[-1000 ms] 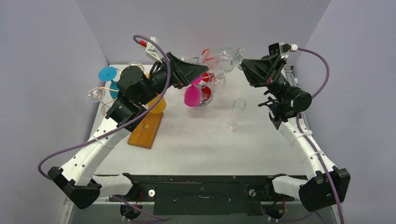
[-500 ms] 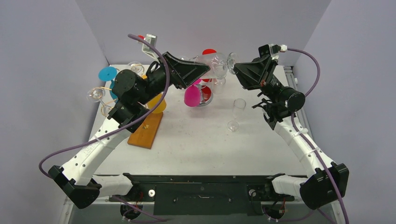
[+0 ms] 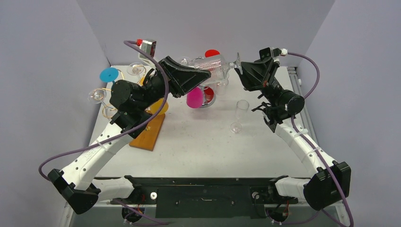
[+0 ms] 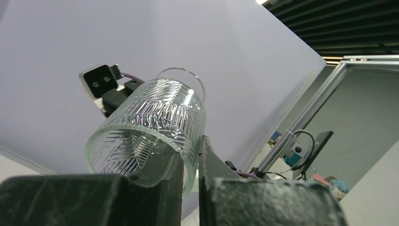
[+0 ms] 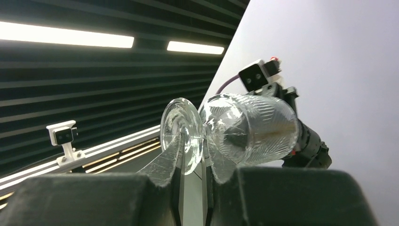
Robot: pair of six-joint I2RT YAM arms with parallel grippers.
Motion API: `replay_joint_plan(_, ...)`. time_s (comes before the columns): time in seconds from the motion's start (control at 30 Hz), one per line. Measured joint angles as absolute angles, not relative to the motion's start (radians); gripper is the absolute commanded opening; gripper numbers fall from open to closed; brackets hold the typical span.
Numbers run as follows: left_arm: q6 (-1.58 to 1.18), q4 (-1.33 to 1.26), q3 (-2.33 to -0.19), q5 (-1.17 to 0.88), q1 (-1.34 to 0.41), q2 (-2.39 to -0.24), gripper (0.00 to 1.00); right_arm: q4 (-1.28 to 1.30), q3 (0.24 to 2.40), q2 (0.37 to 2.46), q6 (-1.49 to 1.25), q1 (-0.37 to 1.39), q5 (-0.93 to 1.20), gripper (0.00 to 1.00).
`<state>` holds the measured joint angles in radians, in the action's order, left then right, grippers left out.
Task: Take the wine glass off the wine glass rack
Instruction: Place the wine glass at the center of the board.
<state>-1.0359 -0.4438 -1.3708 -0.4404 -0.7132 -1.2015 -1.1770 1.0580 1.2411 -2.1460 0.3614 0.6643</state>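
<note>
A clear ribbed wine glass (image 3: 213, 67) lies on its side in the air above the chrome wine glass rack (image 3: 208, 98), held between both arms. My left gripper (image 3: 202, 75) is shut on the bowl's rim; in the left wrist view one finger sits inside the bowl (image 4: 150, 125) and the other outside, at the left gripper (image 4: 190, 162). My right gripper (image 3: 239, 69) is shut on the glass's round foot (image 5: 182, 134), which stands edge-on between the fingers of the right gripper (image 5: 192, 157). The bowl (image 5: 251, 129) points away from it.
A pink glass (image 3: 194, 97) and a red one (image 3: 212, 53) hang at the rack. At the left, a wooden-based stand (image 3: 147, 132) carries a yellow glass (image 3: 160, 107), a blue foot (image 3: 109, 74) and clear glasses (image 3: 96, 95). A clear flute (image 3: 240, 113) stands at mid-right.
My right arm has carried the glass slightly leftward. The left gripper, open a second ago, has shut on the bowl's rim, and the left wrist has risen.
</note>
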Motion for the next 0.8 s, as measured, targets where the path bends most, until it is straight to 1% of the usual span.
replay_joint_plan(0.17,-1.019,-0.437,-1.371,-0.44,-0.734,-1.189,0.0,-1.167,1.042,1.241,-2.146,0.366,0.645,0.0)
replay_joint_plan(0.23,-1.004,-0.407,-1.371,-0.415,-0.739,-1.183,0.0,-1.143,1.04,1.241,-2.146,0.364,0.645,0.1)
replay_joint_plan(0.27,-0.993,-0.384,-1.371,-0.396,-0.744,-1.177,0.0,-1.12,1.038,1.239,-2.146,0.36,0.647,0.21)
replay_joint_plan(0.3,-0.98,-0.356,-1.371,-0.376,-0.748,-1.17,0.0,-1.086,1.037,1.235,-2.146,0.357,0.652,0.27)
replay_joint_plan(0.33,-0.965,-0.321,-1.371,-0.35,-0.753,-1.161,0.0,-1.042,1.036,1.229,-2.144,0.351,0.664,0.36)
replay_joint_plan(0.37,-0.95,-0.29,-1.372,-0.33,-0.758,-1.155,0.0,-0.971,1.036,1.218,-2.127,0.343,0.681,0.39)
replay_joint_plan(0.4,-0.933,-0.252,-1.372,-0.307,-0.765,-1.147,0.0,-0.891,1.036,1.207,-2.093,0.336,0.694,0.45)
replay_joint_plan(0.47,-0.901,-0.165,-1.374,-0.269,-0.782,-1.138,0.0,-0.721,1.043,1.182,-1.997,0.315,0.709,0.52)
replay_joint_plan(0.6,-0.824,0.045,-1.394,-0.159,-0.837,-1.139,0.0,-0.306,1.129,1.136,-1.722,0.252,0.695,0.62)
replay_joint_plan(0.7,-0.776,0.183,-1.426,-0.066,-0.884,-1.147,0.0,-0.058,1.204,1.103,-1.52,0.197,0.665,0.64)
replay_joint_plan(0.8,-0.736,0.289,-1.468,0.016,-0.925,-1.163,0.0,0.139,1.258,1.068,-1.35,0.137,0.624,0.64)
